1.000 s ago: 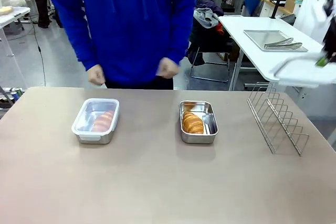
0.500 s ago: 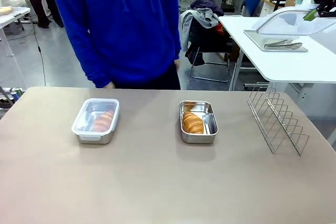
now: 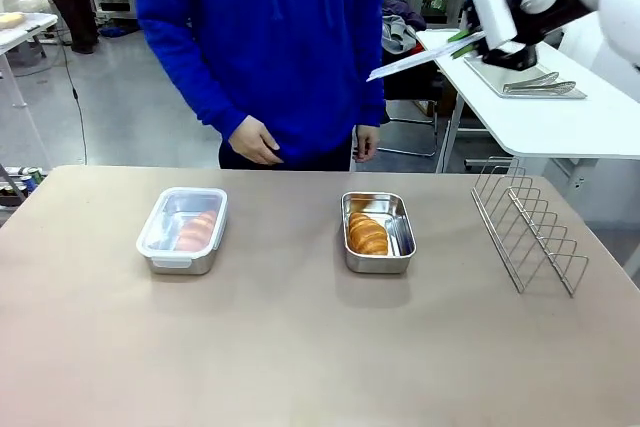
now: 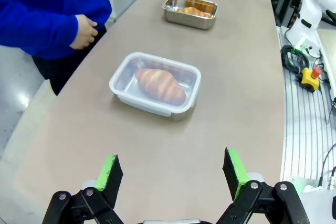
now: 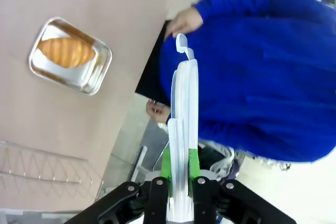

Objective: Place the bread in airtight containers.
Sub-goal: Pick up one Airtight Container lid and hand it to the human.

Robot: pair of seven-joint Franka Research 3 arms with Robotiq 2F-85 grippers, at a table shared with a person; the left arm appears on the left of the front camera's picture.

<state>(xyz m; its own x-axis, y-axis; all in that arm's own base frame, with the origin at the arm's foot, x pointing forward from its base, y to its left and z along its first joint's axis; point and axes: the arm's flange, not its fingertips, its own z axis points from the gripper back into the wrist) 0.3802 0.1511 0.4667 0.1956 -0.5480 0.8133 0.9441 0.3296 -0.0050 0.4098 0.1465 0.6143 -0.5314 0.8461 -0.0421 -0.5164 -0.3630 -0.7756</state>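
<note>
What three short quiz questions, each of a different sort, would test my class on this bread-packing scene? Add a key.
1. True or false: both steel tins already have lids on.
2. Which hand holds the clear lid? A) left hand B) right hand C) the person's hand
3. Fill in: the wire rack stands beside the ___ tin.

Key
1. False. The lidded tin is covered; the open tin shows its croissant bare.
2. B. The right hand is shut on the lid, raised off the table; the left hand hangs open and empty.
3. open
</note>
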